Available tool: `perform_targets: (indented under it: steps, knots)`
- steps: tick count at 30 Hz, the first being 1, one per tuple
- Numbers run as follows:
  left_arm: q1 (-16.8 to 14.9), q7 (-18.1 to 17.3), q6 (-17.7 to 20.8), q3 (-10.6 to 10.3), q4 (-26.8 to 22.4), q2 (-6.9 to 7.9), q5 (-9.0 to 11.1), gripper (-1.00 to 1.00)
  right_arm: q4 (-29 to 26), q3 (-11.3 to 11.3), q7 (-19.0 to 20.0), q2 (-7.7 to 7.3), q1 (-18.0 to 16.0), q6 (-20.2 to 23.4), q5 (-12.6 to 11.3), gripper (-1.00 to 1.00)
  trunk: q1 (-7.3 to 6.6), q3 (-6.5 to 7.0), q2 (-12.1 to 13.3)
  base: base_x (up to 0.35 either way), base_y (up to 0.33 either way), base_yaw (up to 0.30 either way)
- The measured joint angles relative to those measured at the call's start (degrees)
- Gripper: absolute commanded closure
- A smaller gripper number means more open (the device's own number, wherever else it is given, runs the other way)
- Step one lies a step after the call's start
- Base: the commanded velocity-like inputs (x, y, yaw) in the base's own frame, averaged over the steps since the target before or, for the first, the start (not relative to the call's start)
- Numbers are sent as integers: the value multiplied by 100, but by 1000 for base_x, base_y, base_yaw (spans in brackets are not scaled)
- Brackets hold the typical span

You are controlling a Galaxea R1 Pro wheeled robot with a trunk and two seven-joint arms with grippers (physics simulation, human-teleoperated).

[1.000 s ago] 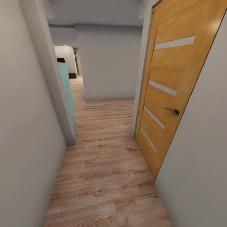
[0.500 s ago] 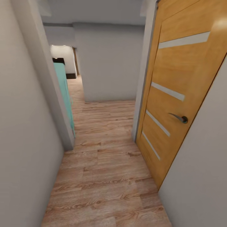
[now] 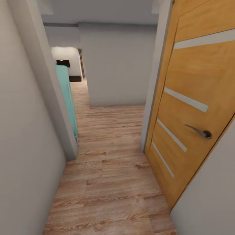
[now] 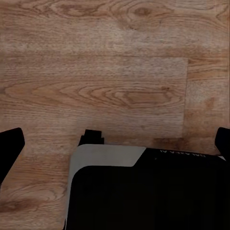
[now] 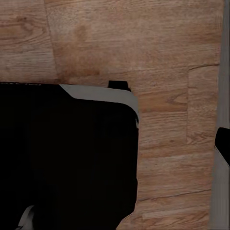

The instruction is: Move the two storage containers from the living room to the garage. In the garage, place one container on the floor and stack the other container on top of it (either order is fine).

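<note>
Wood is all over this hallway: light planks on the floor and a big orange-brown door on the right, with pale stripes and a grey handle. A white wall runs along the left. Past its corner stands something tall and mint green. Far down the hall there is a bright room with a dark shape in it.

The two bins are nowhere to be seen here, so I cannot tell which way they lie from either claw, how their long sides point, or which arm is nearer. The robot looks to be on its way through the hall (to the bins, I guess, since it carries nothing that I can see).

In both wrist views the camera looks down at the planks and at the robot's dark base. So both arms seem to hang low beside the body, pointing at the floor. The left claw shows just two black tips at the far edges, wide apart, with nothing between them. The right claw shows only one black tip, so I cannot tell how it stands.

The hall is narrow, and the door and the wall corner are close on each side.
</note>
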Motion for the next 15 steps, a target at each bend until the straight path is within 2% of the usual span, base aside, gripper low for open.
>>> perform_targets:
  steps: [15]
  knots:
    - [0, 0, 0, 4, 0, 0, -1, -100, 0, 0, 0, 0, -1, 0, 0, -100, 0, 0, 0, 321, 0, 4]
